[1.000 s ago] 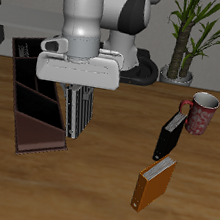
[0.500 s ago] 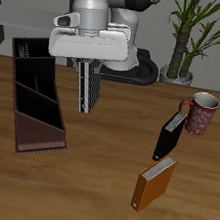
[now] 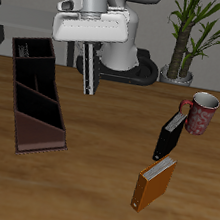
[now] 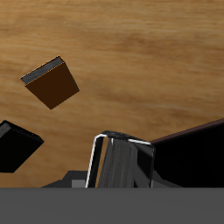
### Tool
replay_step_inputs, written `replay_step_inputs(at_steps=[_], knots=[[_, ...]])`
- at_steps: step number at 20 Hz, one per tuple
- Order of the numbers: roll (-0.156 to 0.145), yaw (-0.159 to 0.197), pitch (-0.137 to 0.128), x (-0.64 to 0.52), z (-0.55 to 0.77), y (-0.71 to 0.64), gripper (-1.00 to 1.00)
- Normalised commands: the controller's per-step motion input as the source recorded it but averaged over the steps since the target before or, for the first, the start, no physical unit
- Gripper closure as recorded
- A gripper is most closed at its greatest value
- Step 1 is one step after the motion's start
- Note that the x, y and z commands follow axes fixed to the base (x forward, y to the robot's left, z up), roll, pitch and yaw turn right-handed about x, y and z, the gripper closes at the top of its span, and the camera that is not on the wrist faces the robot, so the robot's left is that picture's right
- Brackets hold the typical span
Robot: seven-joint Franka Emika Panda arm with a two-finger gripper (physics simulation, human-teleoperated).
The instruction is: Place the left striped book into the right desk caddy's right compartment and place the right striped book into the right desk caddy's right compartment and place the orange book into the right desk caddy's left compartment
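Striped book (image 3: 90,70) hangs in the claw (image 3: 91,52), clamped at its upper end between the 2 fingers, well above the tabletop (image 3: 102,172). Its long axis runs nearly vertical, the lower end tilted slightly away from the caddy (image 3: 33,94) and pointing down at the wood. In the wrist view the same book (image 4: 121,162) shows edge-on, grey and black stripes with a pale rim, and the caddy's dark wall (image 4: 188,157) sits just beside it.

The tabletop is warm brown wood with a visible grain. Behind it runs a pale wall, and a potted plant (image 3: 191,34) stands at the back beside the robot's base.

The caddy lies on the wood with its long axis running roughly from back to front, its squarish full-height section (image 3: 32,53) at the back end and its sloped, lower sections (image 3: 38,100) nearer the front edge. The book hangs beside the caddy's back end, not over any compartment.

Well apart, the orange book (image 3: 153,184) stands upright near the front, white page edge up. A black book (image 3: 169,135) stands farther back, touching or just beside a red mug (image 3: 201,112).
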Motion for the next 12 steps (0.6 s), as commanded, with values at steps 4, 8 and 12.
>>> replay_step_inputs(at_steps=[4, 8, 12], knots=[[-0.031, 0.051, -0.032, -0.36, 0.1, -0.1, 1.0], [-0.035, 0.107, -0.038, -0.67, 0.16, -0.21, 1.0], [-0.036, 0.145, -0.033, -0.47, -0.01, -0.2, 1.0]])
